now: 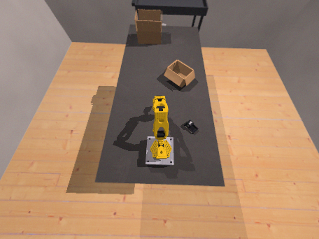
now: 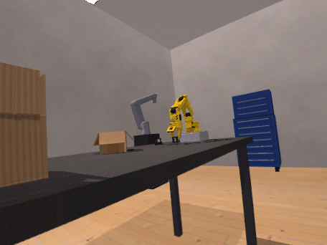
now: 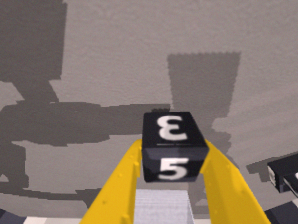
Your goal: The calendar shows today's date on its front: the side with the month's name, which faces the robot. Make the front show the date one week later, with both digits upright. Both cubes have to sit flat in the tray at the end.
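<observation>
My gripper (image 3: pixel 172 152) is shut on a black date cube (image 3: pixel 172 131) and holds it above the dark table top. In the wrist view the cube's top face shows a 3 that reads upside down, and the face toward the camera shows an upright 5. The yellow arm (image 1: pixel 160 119) (image 2: pixel 181 116) reaches forward from its base and hides the cube in the top view. The black calendar tray (image 1: pixel 191 128) (image 3: pixel 284 172) stands on the mat to the right of the arm, apart from the gripper. I cannot tell whether the second cube sits in it.
An open cardboard box (image 1: pixel 179 73) (image 2: pixel 112 142) lies further out on the dark mat (image 1: pixel 140 87). A taller carton (image 1: pixel 148 26) stands at the far end. The grey base plate (image 1: pixel 150 158) holds the arm. A grey robot arm (image 2: pixel 141 114) and a blue cabinet (image 2: pixel 255 129) stand behind.
</observation>
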### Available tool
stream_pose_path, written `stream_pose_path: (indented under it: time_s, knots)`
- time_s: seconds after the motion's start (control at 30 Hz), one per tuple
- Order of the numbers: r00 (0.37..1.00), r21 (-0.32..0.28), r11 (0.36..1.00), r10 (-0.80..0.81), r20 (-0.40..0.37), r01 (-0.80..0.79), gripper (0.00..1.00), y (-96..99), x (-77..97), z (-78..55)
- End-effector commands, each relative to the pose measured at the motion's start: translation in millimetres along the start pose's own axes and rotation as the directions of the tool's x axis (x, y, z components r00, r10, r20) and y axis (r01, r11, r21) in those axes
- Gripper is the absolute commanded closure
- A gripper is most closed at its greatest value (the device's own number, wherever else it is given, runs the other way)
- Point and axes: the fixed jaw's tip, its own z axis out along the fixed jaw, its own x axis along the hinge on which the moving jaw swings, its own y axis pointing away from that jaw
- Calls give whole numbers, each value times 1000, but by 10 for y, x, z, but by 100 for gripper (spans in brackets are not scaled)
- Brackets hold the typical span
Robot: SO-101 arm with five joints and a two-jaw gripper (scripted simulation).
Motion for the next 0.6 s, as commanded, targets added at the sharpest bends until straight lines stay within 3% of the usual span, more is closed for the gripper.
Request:
stream_pose_path:
  time_s: [0.0,0.27,0.57]
  knots:
    - [1000,1,1000,-4,28,4,100,-2,-48,-124]
    - [1000,1,1000,-4,28,4,100,8,-30,-315]
    - [1000,1,1000,-4,28,4,100,10,-25,-344]
